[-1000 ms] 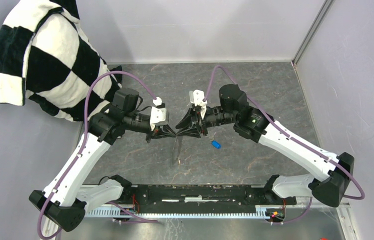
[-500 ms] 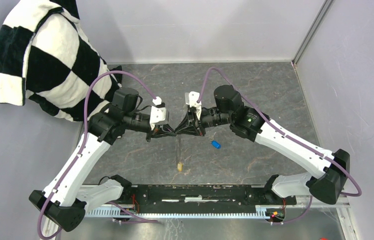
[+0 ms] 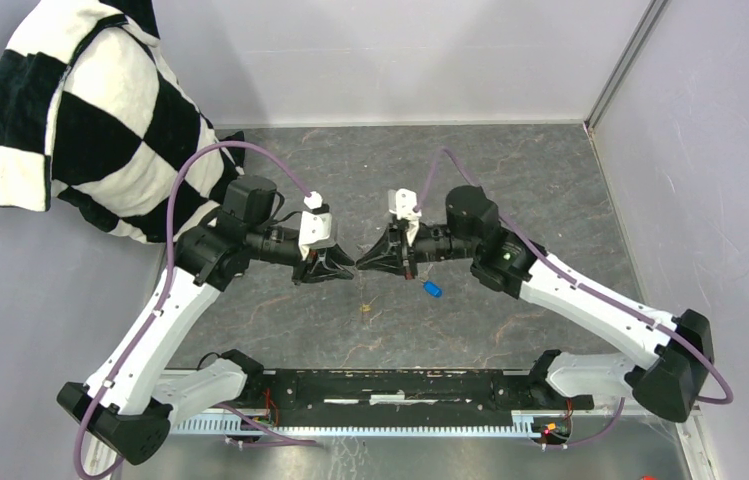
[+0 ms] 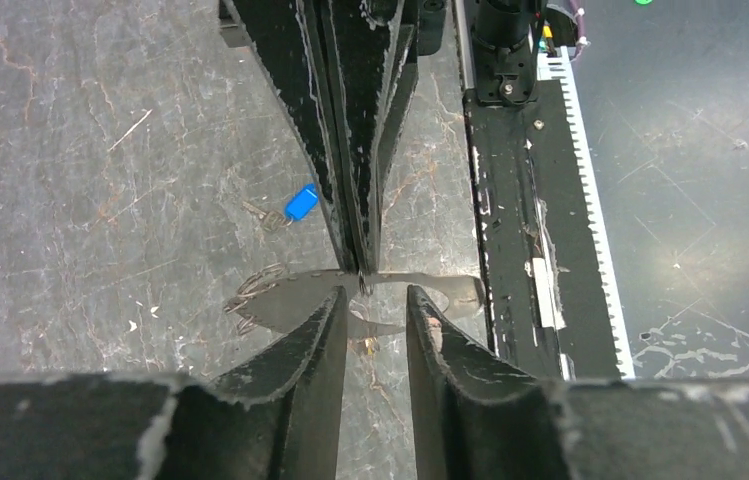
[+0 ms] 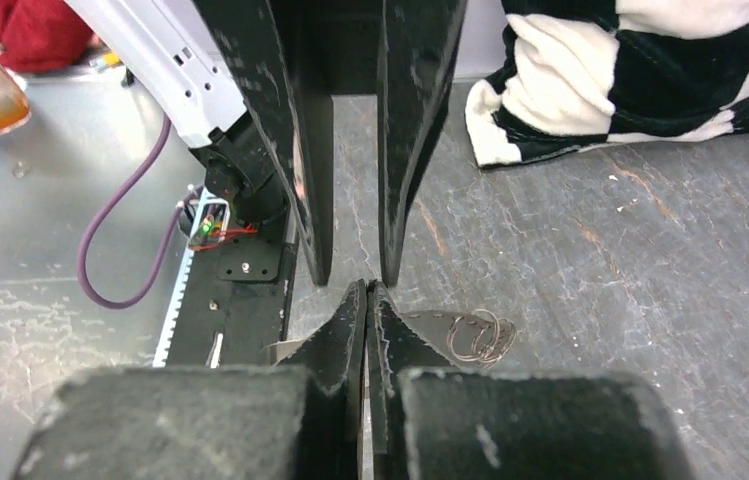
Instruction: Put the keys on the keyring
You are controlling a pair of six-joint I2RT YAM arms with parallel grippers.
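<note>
Hanging from the pinched right hand, the keyring dangles.

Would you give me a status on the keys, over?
Left hand open. Right hand shut, thin grey metal keyring hanging from it, yellow-headed silver key seemingly attached. Blue-headed silver key loose on grey marbled table.

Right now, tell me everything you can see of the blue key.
The blue key is small: a bright blue, plastic-looking head cover with a short silvery metal blade poking out. It lies flat on the grey marbled table, unheld and touched by nothing else. In the top view it sits close by the right gripper, clear of it.
</note>
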